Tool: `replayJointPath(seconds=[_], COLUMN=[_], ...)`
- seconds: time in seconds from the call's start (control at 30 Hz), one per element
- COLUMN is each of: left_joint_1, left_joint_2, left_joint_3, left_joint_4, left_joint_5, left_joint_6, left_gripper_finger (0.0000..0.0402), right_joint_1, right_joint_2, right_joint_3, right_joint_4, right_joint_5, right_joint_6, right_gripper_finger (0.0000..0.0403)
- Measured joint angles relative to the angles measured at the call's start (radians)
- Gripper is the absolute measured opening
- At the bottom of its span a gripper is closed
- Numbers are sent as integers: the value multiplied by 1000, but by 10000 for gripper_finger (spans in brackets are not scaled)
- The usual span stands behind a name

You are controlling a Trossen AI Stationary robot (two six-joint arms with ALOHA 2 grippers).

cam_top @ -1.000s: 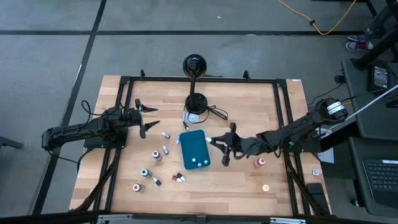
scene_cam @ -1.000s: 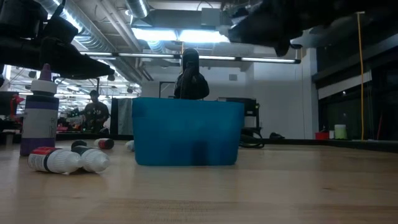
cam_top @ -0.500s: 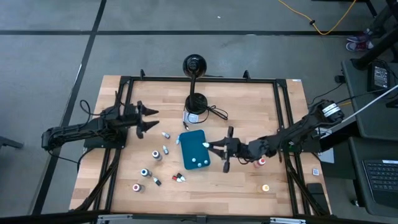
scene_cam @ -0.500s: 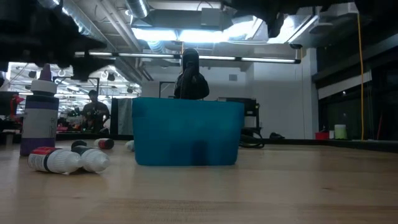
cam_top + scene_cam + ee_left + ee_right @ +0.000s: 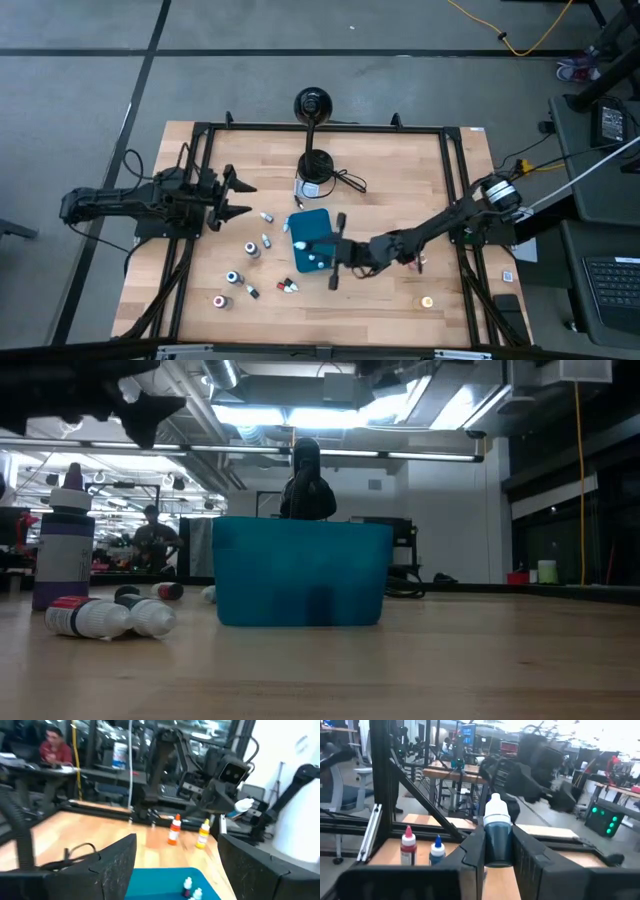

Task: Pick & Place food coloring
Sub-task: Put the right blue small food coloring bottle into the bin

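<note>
Step in hand: bringing a bottle across to hand over to the left tool. Right tool (image 5: pixel 333 262) is clamped on a bottle (image 5: pixel 497 836) with a white cap and dark contents, held upright between its fingers (image 5: pixel 471 851) in the right wrist view. From above, this tool reaches across the middle of the tray, with the bottle near the tray's (image 5: pixel 305 225) left side; whether the bottle is fully above the tray interior I cannot tell.

Tray already holds a few bottles: pale caps show near its lower end in the high view, and the left wrist view shows two or three lying inside.

Next move, as I judge it: hold the bottle up over the tray's left side while the left tool comes to take it. Care needed to release only once the left tool has hold of it, or the bottle may fall.

Left tool (image 5: pixel 232 197) hangs with fingers apart, holding nothing, above the left part of the surface, well apart from the tray. Likely getting ready to take the bottle.

Remaining bottles: a loose scatter on the surface left of and below the tray, some standing, some lying; two more right of the tray, one orange-capped (image 5: pixel 427 301) near the front edge, one partly hidden under the right arm. Low view shows a purple bottle (image 5: pixel 63 550) upright and a red-capped one (image 5: pixel 88 617) lying on its side left of the tray
</note>
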Motion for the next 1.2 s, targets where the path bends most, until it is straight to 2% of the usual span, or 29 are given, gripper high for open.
replayJointPath(seconds=[0.13,0.27,0.43,0.63,0.77,1.1,1.2], left_joint_1=[-72,-170,-317,-443,-484,-510,-532], left_joint_2=[117,250,434,605,681,787,791], left_joint_3=[70,155,297,441,513,592,598], left_joint_4=[1,-10,-119,-128,-127,-151,-148], left_joint_5=[0,-11,-141,-298,-363,-373,-442], left_joint_6=[1,45,136,203,231,204,203], left_gripper_finger=[294,303,298,296,296,296,291], right_joint_1=[-1,-8,-8,-8,-8,-8,-8], right_joint_2=[49,57,57,57,57,57,57], right_joint_3=[94,129,129,129,129,129,129], right_joint_4=[-54,-79,-77,-78,-78,-80,-82], right_joint_5=[-7,-7,-6,-6,-6,-6,-6], right_joint_6=[-29,7,35,40,38,32,33], right_gripper_finger=[80,83,80,81,79,80,81])
